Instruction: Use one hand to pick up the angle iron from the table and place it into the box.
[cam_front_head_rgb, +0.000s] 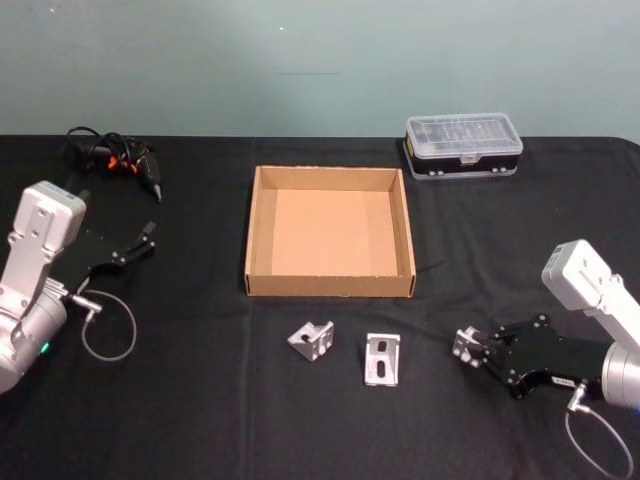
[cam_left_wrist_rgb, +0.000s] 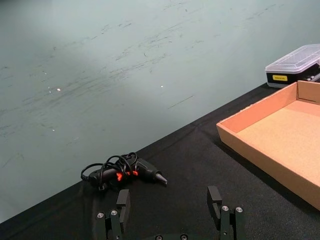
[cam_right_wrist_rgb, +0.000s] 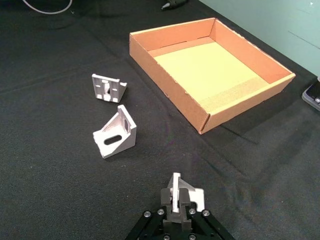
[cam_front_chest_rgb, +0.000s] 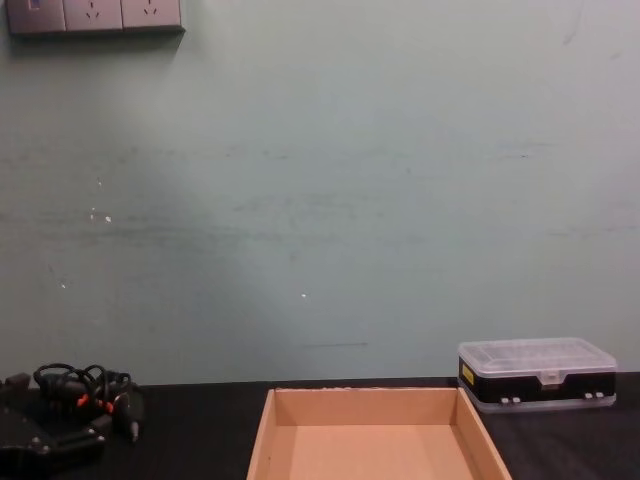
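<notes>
an angle iron (cam_front_head_rgb: 465, 346) is clamped by the right gripper (cam_front_head_rgb: 473, 350) near the table's (cam_front_head_rgb: 200, 400) front right corner; the left gripper (cam_front_head_rgb: 145, 241) is spread open.

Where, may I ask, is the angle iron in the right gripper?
Head view: the held angle iron is front right, clamped in the right gripper, right of the nearer loose angle iron before the box.

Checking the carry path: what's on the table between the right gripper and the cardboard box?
Bare black table. The right gripper, shut on a bracket, has a clear line to the box; head and right wrist views show it.
</notes>
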